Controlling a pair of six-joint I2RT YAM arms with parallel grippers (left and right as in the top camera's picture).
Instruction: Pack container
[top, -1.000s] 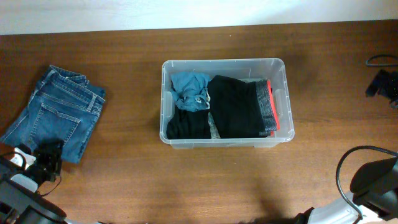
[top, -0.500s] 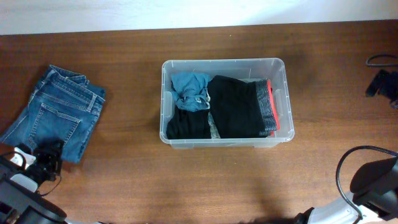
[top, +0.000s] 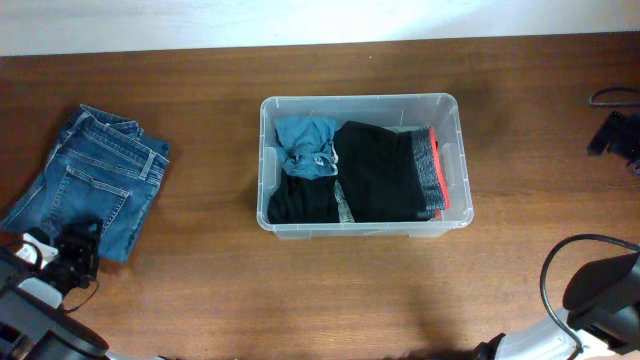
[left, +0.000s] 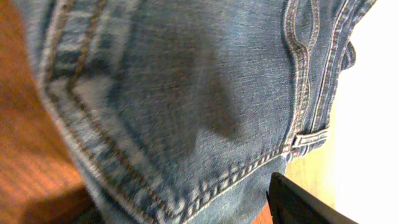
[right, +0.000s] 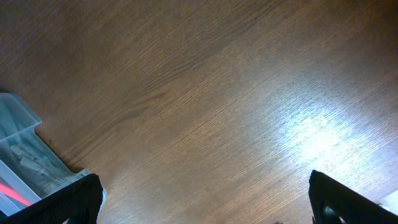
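overhead view. container (top: 360, 98) sits at the middle of the table (top: 300, 300), long side across your view. it holds a blue garment (top: 305, 140) at its left end and a black garment (top: 375, 185) with a grey and red band (top: 432, 170) toward its right. folded jeans (top: 90, 180) lie well apart from it, at the table's left end. your left gripper (top: 76, 248) hangs at the near edge of the jeans; from here you cannot tell how far its jaws stand apart. of the right side you see the right arm (top: 600, 285), at the near right corner, and the gripper's fingers, at the right edge.

left wrist view. denim of the jeans (left: 186, 93) fills the frame, seams and a belt loop sharp. one dark finger (left: 305, 202) shows at the lower right, its partner out of frame, so you cannot tell the opening here either.

right wrist view. your right gripper (right: 204, 186) stands wide, nothing between its fingers, over bare wood. a corner of the container (right: 25, 143) shows at the left edge.
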